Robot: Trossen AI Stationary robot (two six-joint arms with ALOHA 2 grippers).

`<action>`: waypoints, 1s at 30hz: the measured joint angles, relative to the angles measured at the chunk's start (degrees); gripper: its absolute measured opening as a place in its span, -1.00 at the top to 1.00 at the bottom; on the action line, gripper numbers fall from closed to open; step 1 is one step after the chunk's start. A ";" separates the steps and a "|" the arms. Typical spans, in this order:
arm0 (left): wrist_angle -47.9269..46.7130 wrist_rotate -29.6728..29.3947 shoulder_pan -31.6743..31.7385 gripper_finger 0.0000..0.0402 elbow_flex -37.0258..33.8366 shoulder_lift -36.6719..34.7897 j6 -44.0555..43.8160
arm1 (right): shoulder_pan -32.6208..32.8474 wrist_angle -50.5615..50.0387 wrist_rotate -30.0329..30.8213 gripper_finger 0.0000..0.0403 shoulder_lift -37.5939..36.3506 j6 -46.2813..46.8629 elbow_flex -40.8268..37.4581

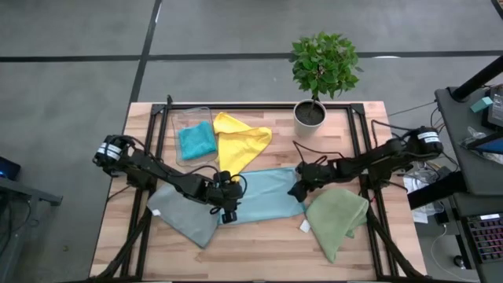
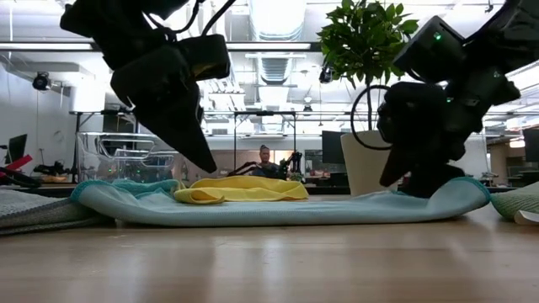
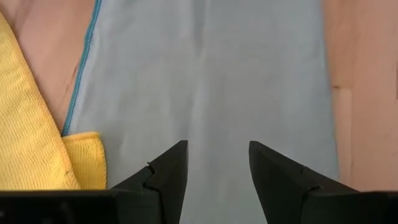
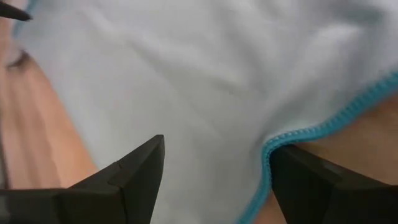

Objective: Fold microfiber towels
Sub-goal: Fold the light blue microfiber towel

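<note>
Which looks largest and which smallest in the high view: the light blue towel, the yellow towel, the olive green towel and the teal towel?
1. light blue towel, partly hidden by both grippers.
2. yellow towel and olive green towel: too alike to rank.
3. teal towel, lying in the clear plastic bin.

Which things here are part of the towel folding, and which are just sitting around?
Job:
light blue towel
yellow towel
teal towel
grey towel
olive green towel

Lying about:
clear bin
potted plant
</note>
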 joint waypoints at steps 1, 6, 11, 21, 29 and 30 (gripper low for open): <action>0.07 0.00 0.00 0.23 0.00 0.00 0.00 | 0.00 1.90 -0.47 -0.27 0.72 -0.06 0.01; -0.18 0.00 0.00 0.23 0.00 0.00 0.04 | 0.02 3.21 -0.56 -0.18 1.13 -0.06 -0.04; -0.58 0.00 0.00 0.23 0.00 0.00 0.92 | 0.03 2.08 -0.44 0.18 -0.26 -0.08 -0.21; -0.63 0.00 -0.04 0.23 0.00 -0.18 1.40 | 0.07 1.96 3.21 0.94 -0.98 -2.29 -0.35; -13.80 0.18 -1.52 0.23 0.00 -6.74 -1.52 | -0.13 -6.29 4.37 0.95 -8.72 -3.74 0.13; -15.49 0.17 -1.66 0.23 0.00 -7.49 -2.18 | -0.28 -8.70 4.81 0.95 -10.13 -4.04 0.60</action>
